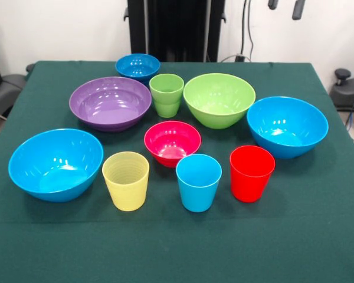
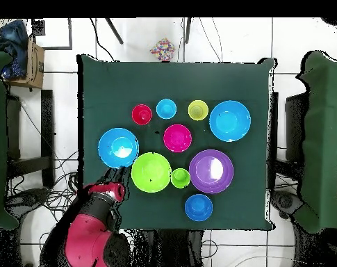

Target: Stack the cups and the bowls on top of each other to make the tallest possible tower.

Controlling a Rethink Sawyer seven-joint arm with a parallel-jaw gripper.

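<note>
All cups and bowls stand apart and upright on the green cloth; no tower shows. The front row holds the yellow cup (image 1: 125, 180), light blue cup (image 1: 198, 181) and red cup (image 1: 251, 173), with the pink-red bowl (image 1: 172, 142) behind them. Large light blue bowls sit at the left (image 1: 56, 164) and right (image 1: 287, 125). Farther back are the purple bowl (image 1: 110, 103), green cup (image 1: 166, 94), lime-green bowl (image 1: 219, 100) and dark blue bowl (image 1: 137, 66). My gripper (image 1: 285, 6) shows only two tips at the top edge, apart and empty, high above the right blue bowl.
In the overhead view the red arm (image 2: 94, 229) reaches in over the table's corner, beside the light blue bowl (image 2: 118, 147) and lime-green bowl (image 2: 151, 172). A cardboard box (image 2: 33, 59) and cables lie on the floor around the table (image 2: 94, 83).
</note>
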